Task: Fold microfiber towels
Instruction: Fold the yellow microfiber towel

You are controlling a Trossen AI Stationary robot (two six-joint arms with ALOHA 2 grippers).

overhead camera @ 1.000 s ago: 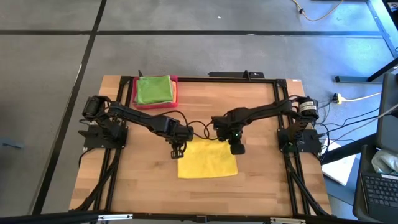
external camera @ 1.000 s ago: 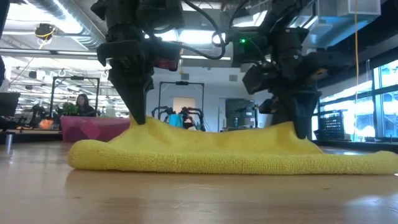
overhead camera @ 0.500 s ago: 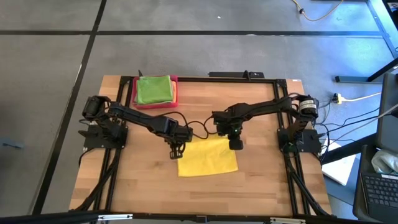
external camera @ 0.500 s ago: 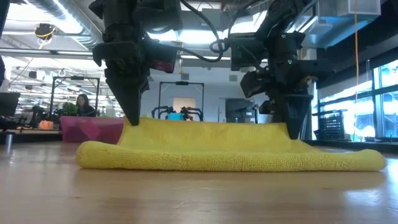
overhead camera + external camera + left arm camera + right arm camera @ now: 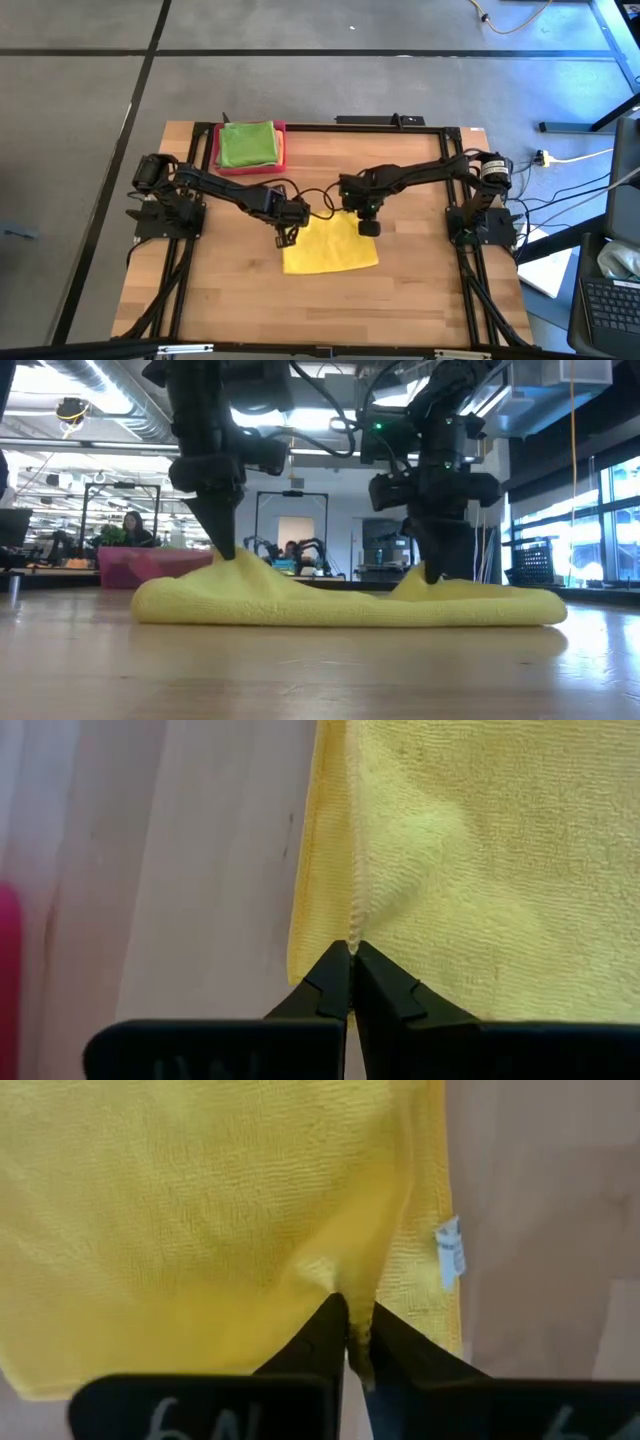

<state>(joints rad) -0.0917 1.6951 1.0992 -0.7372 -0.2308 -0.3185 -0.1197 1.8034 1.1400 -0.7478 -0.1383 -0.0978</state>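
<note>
1. The left claw (image 5: 287, 238) pinches the upper-left corner of a yellow towel (image 5: 325, 250) at frame centre in the high view; the left wrist view shows its fingers (image 5: 335, 982) closed on a raised ridge of cloth.
2. The right claw (image 5: 367, 228) grips the towel's upper-right corner; the right wrist view shows its fingers (image 5: 325, 1335) nipping a fold.
3. In the low view, both gripped corners rise into small peaks above the table (image 5: 300, 670).
4. A small white label (image 5: 450, 1250) sits at the towel's edge; its writing is unreadable.
5. A folded green towel (image 5: 246, 144) lies in the pink tray (image 5: 282, 152) at upper left of the table.
</note>
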